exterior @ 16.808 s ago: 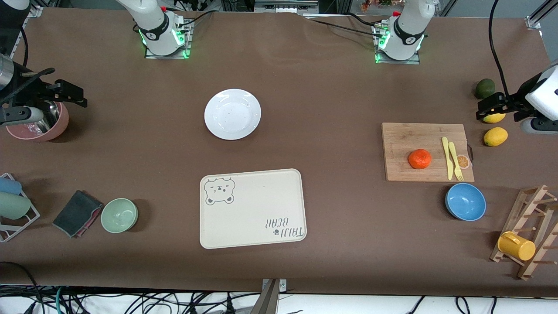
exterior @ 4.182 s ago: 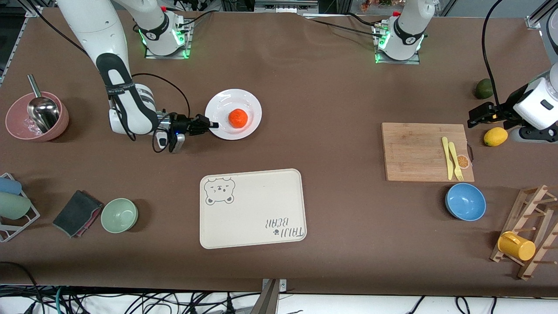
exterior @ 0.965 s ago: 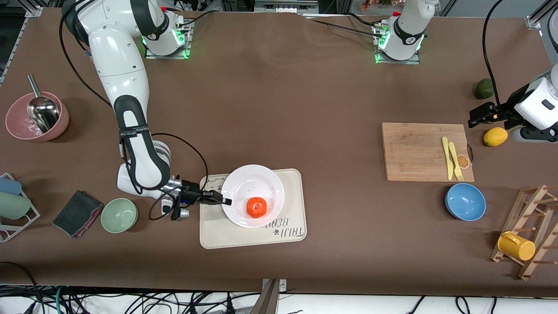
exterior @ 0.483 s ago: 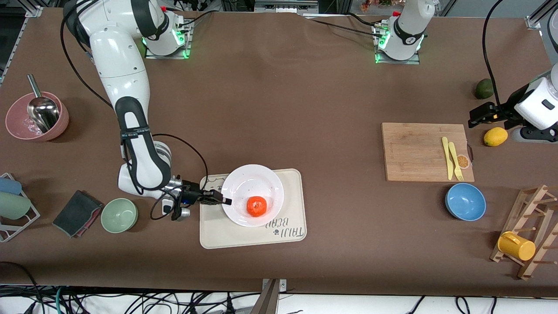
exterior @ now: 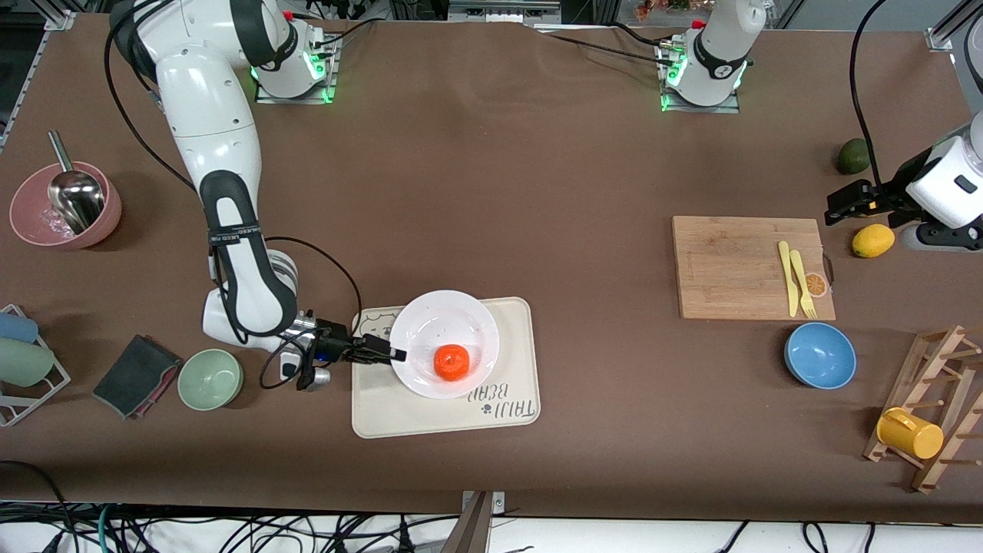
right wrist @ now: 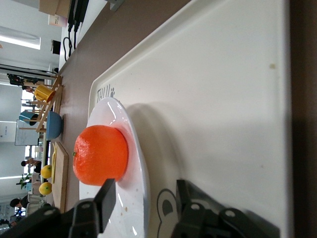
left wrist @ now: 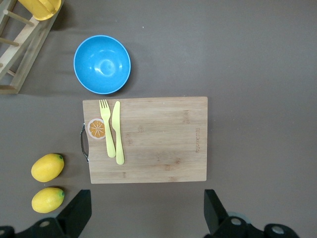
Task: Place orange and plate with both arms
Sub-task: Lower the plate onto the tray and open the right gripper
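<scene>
Entry: the right gripper [exterior: 393, 355] has just let go of the plate [exterior: 445, 322]. A second ago its fingers were pinched on the rim; in the right wrist view they now stand apart, one on either side of the rim edge, with the rim between them but no longer squeezed. Gripper released, holding nothing, though not yet withdrawn.

The plate rests flat on the beige bear tray [exterior: 507, 415], directly ahead of the right gripper's fingertips. The orange [exterior: 451, 362] sits in the plate's shallow centre, just past the fingertips.

The left gripper [exterior: 845, 206] waits, fingers spread wide and empty, over the table near a lemon [exterior: 872, 240] and the wooden cutting board [exterior: 729, 269], well apart from the plate.

Judgement: placement looks complete; only the right arm's retreat remains, and it must not catch the rim.
</scene>
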You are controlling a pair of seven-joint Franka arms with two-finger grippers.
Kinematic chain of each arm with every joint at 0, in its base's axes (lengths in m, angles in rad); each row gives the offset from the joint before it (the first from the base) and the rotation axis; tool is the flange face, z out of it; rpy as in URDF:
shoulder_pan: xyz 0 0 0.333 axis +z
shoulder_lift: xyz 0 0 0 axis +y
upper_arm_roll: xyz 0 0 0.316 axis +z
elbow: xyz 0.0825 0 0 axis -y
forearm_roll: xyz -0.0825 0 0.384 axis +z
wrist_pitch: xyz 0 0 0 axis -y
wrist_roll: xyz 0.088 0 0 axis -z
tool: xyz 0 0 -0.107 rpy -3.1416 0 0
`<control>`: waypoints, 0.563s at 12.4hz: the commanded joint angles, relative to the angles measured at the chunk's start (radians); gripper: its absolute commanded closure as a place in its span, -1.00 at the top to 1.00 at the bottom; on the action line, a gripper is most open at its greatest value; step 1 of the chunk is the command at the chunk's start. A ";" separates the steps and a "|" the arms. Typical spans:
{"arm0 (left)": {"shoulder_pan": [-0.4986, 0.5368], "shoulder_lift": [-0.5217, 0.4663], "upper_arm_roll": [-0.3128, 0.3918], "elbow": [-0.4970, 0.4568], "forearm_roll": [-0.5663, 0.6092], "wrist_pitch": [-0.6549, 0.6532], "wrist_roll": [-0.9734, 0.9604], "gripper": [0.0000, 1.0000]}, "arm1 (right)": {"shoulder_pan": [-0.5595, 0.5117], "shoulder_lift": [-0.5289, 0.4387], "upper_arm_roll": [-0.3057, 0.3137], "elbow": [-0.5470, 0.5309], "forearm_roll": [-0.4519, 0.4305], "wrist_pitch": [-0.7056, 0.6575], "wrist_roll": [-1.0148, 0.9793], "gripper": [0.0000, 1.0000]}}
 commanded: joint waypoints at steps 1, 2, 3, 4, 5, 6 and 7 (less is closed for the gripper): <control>0.001 -0.002 0.000 0.007 0.012 -0.006 0.015 1.00 | -0.013 -0.009 -0.053 0.023 -0.075 -0.094 0.013 1.00; 0.001 -0.002 0.000 0.007 0.012 -0.006 0.016 1.00 | -0.010 -0.014 -0.081 0.023 -0.101 -0.133 0.013 1.00; 0.001 -0.003 0.000 0.007 0.012 -0.008 0.016 1.00 | -0.008 -0.023 -0.097 0.044 -0.138 -0.169 0.032 1.00; 0.001 -0.002 0.000 0.007 0.012 -0.008 0.016 1.00 | -0.010 -0.025 -0.111 0.076 -0.194 -0.217 0.068 1.00; 0.001 -0.003 0.000 0.007 0.012 -0.006 0.016 1.00 | -0.010 -0.026 -0.127 0.119 -0.257 -0.267 0.104 1.00; 0.001 -0.002 0.000 0.007 0.012 -0.006 0.015 1.00 | -0.010 -0.031 -0.133 0.149 -0.294 -0.312 0.138 1.00; 0.001 -0.003 0.000 0.007 0.012 -0.008 0.015 1.00 | -0.010 -0.036 -0.144 0.158 -0.319 -0.341 0.169 1.00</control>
